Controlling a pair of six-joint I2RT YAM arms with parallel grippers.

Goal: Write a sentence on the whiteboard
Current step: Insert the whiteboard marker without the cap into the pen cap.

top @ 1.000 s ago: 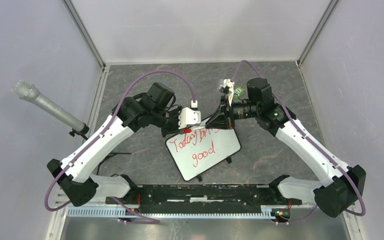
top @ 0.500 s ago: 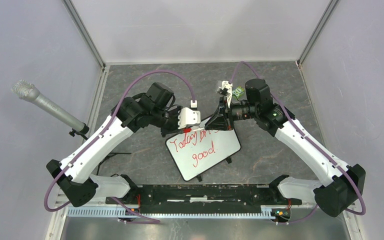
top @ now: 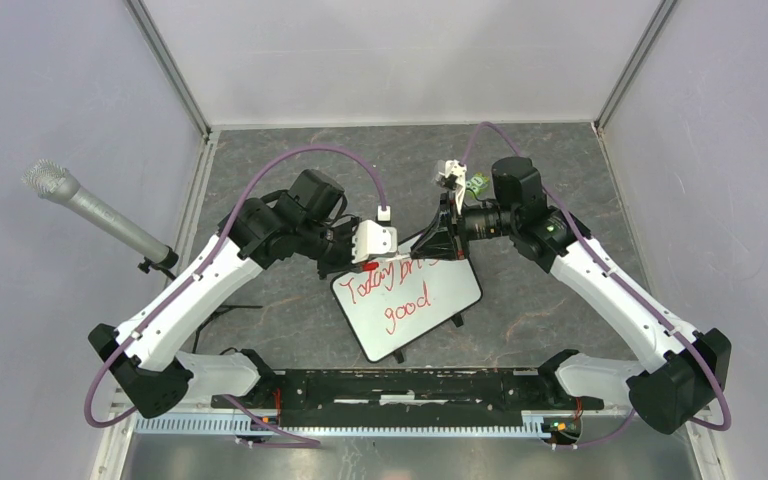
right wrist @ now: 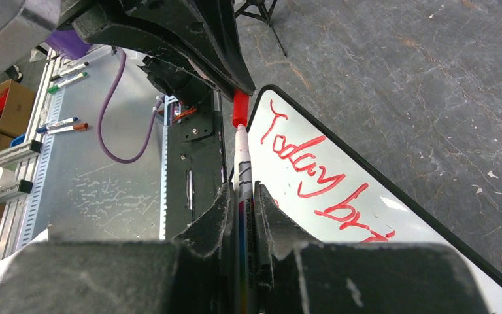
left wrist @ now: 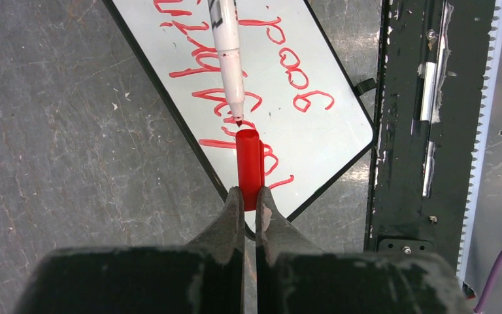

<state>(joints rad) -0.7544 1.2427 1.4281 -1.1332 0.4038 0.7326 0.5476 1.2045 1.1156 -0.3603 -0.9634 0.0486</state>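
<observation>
The whiteboard (top: 447,300) lies tilted on the grey table between the two arms. On it is the sentence (top: 400,290), red words in two slanted lines. My left gripper (left wrist: 249,196) is shut on a red marker cap (left wrist: 249,167) above the board's corner. My right gripper (right wrist: 244,190) is shut on the white marker pen (right wrist: 244,170). The pen's tip points at the cap's open end (right wrist: 240,108) with a small gap between them. In the top view both grippers meet over the board's far edge, the left gripper (top: 368,262) opposite the right gripper (top: 428,250).
A grey microphone (top: 90,210) on a stand pokes in at the left wall. A black rail (top: 400,385) runs along the near edge by the arm bases. A small green part (top: 478,183) sits behind the right wrist. Spare markers (right wrist: 59,124) lie off the table.
My left gripper with the cap has shifted slightly left and nearer. The right gripper with the pen has barely moved. The board has not moved.
</observation>
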